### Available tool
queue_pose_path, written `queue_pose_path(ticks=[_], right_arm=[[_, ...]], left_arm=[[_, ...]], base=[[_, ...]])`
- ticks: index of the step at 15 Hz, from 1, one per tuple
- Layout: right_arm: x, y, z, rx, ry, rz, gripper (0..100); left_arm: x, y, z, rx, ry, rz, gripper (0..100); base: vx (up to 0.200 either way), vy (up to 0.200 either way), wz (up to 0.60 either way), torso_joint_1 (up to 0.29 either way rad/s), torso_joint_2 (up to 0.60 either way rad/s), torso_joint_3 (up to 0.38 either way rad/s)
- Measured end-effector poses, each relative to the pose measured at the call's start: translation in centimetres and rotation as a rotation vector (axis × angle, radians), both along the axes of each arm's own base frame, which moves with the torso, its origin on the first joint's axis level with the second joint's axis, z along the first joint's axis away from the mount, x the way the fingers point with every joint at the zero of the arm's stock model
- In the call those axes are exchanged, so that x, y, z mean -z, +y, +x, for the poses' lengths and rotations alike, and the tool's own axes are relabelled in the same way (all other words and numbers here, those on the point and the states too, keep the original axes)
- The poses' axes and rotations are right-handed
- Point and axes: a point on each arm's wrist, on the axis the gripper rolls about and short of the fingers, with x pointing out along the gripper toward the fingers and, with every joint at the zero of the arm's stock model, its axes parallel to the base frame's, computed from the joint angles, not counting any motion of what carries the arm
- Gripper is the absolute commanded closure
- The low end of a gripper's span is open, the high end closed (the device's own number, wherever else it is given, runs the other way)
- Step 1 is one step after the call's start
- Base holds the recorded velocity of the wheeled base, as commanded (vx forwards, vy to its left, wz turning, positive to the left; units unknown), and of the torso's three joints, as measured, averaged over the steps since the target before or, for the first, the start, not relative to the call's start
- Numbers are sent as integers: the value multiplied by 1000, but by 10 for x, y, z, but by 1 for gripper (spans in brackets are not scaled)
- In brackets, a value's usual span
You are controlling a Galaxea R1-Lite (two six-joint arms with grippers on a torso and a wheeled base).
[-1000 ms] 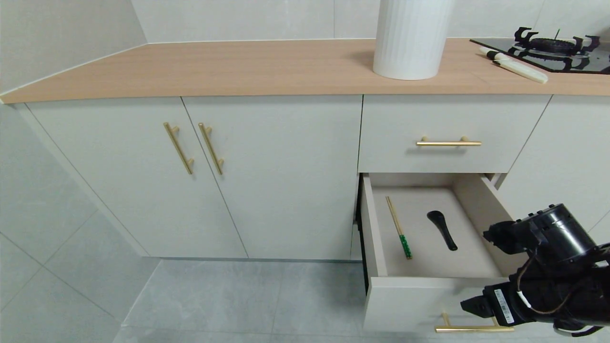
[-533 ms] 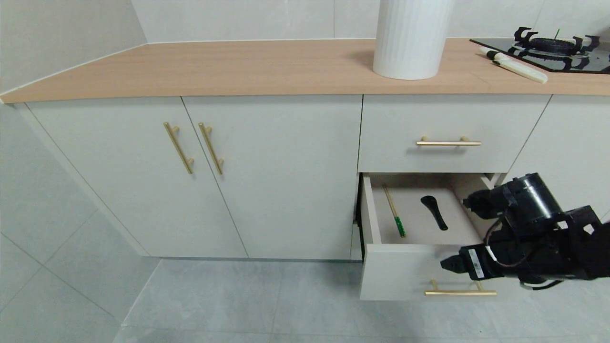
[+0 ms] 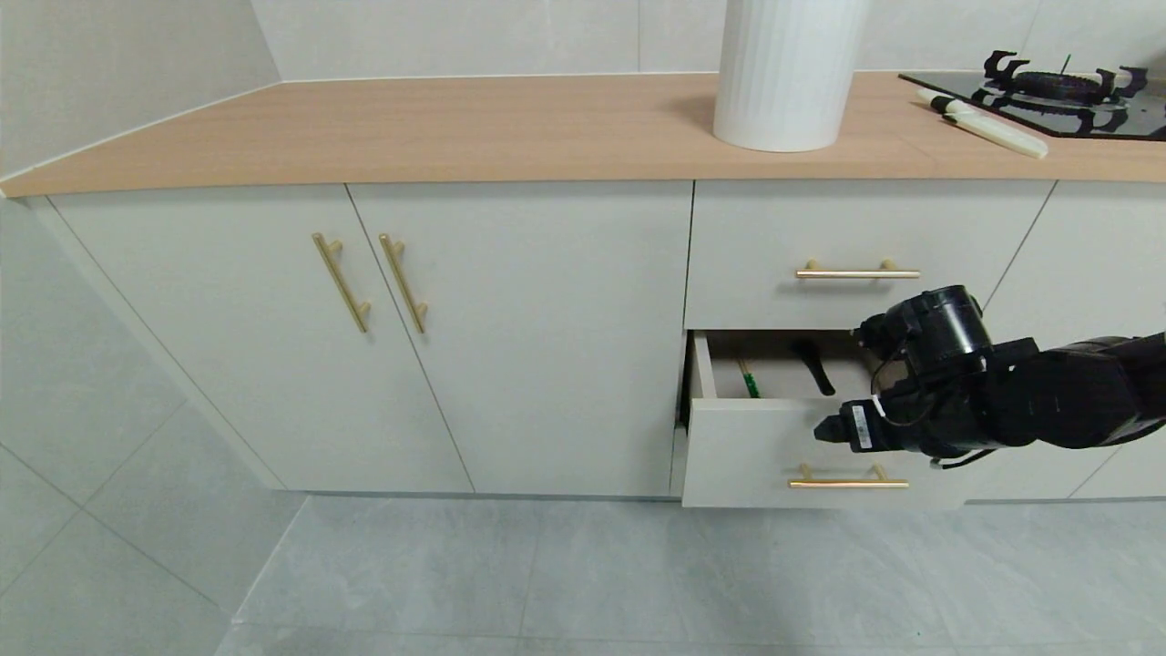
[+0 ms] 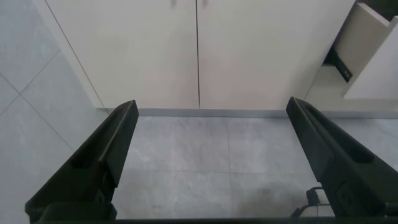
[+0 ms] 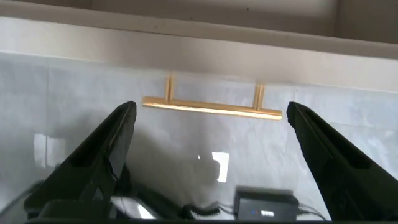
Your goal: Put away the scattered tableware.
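Observation:
The lower drawer (image 3: 747,446) stands about halfway out of the cabinet. Inside it I see the green-tipped chopsticks (image 3: 749,383) and the black spoon (image 3: 813,363), the chopsticks partly hidden, the spoon mostly in view. My right gripper (image 3: 833,428) is against the drawer front, just above the gold handle (image 3: 847,480). In the right wrist view this gripper (image 5: 210,119) is open, its fingers spread to either side of the handle (image 5: 186,105). My left gripper (image 4: 211,106) hangs open over the floor, holding nothing, facing the cabinet doors, with the drawer's side (image 4: 373,50) off at the edge.
On the wooden counter (image 3: 455,128) stand a white ribbed container (image 3: 788,73), a pale knife (image 3: 982,123) and a gas hob (image 3: 1057,91). A shut upper drawer (image 3: 856,271) sits above the lower one. Two cabinet doors (image 3: 364,346) are shut. Grey tiled floor lies in front.
The lower drawer has slid from wide open to about half open, with my right arm moving in toward the cabinet along with it. The chopsticks are now partly hidden, the spoon still mostly in view.

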Motion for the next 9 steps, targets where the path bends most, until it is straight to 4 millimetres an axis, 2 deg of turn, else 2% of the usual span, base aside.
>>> queue_pose_path(ticks=[7,9], right_arm=[[13,-6,29,65,-201,37,0],[17,-8,39,97,-312,50,0]], left_arm=[[0,0,0,0,0,0,0],[0,0,0,0,0,0,0]], base=[[0,0,0,0,0,0],[0,0,0,0,0,0]])
